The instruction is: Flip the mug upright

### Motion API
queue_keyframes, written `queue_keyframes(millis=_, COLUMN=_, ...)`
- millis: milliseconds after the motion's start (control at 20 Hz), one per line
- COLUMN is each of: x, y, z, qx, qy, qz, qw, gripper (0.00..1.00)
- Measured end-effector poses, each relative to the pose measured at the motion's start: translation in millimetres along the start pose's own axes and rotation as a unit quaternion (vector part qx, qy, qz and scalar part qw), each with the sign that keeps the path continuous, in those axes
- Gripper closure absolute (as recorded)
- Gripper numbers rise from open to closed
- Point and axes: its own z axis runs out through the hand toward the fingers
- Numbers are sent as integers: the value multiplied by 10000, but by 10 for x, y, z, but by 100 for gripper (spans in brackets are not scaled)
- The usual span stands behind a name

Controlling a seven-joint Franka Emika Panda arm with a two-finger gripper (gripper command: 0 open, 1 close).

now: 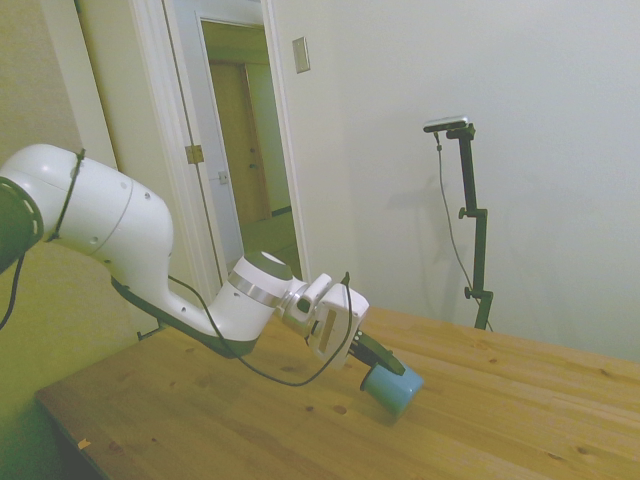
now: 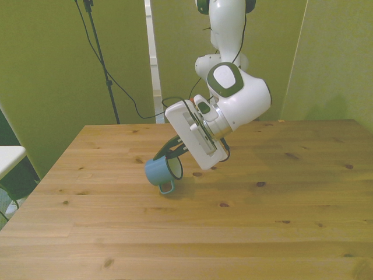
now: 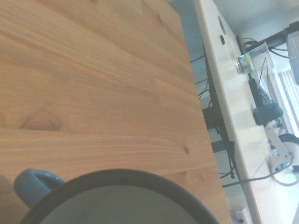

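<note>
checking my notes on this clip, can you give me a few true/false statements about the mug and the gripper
1. The mug stands upright on the table. False: it is tilted, its opening facing the gripper.
2. The mug's handle points down toward the table. True.
3. The gripper's fingers reach the mug at its rim. True.
4. The mug is red. False: it is light blue.
5. A second mug sits on the wooden table. False: only one mug is there.
</note>
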Motion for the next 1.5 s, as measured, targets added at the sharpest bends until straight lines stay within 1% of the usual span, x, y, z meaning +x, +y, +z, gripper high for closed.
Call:
queue_keyframes(millis=100, x=353, y=253, z=-138, qx=310, qy=-268, qz=293, qw=9987, gripper=100)
queue_keyframes(millis=200, x=702, y=553, z=-310, qx=712, qy=-583, qz=570, qw=9941, gripper=100)
queue_keyframes(millis=300, x=869, y=764, z=-488, qx=1080, qy=-974, qz=781, qw=9863, gripper=100)
queue_keyframes(millis=400, x=873, y=817, z=-643, qx=1429, qy=-1397, qz=887, qw=9758, gripper=100)
queue_keyframes(millis=500, x=796, y=764, z=-741, qx=1722, qy=-1876, qz=864, qw=9632, gripper=100)
queue_keyframes(millis=600, x=718, y=697, z=-801, qx=2002, qy=-2342, qz=752, qw=9484, gripper=100)
queue_keyframes(millis=700, x=653, y=640, z=-851, qx=2304, qy=-2761, qz=599, qw=9312, gripper=100)
queue_keyframes(millis=850, x=541, y=551, z=-913, qx=2770, qy=-3320, qz=286, qw=9012, gripper=100)
queue_keyframes(millis=900, x=500, y=522, z=-917, qx=2890, qy=-3445, qz=195, qw=8930, gripper=100)
queue_keyframes(millis=950, x=457, y=489, z=-902, qx=2951, qy=-3515, qz=146, qw=8883, gripper=100)
queue_keyframes(millis=1150, x=232, y=272, z=-792, qx=3050, qy=-3476, qz=160, qw=8865, gripper=100)
queue_keyframes(millis=1300, x=69, y=77, z=-696, qx=3228, qy=-3441, qz=270, qw=8813, gripper=100)
queue_keyframes(millis=1500, x=-172, y=-162, z=-647, qx=3358, qy=-3476, qz=193, qw=8752, gripper=100)
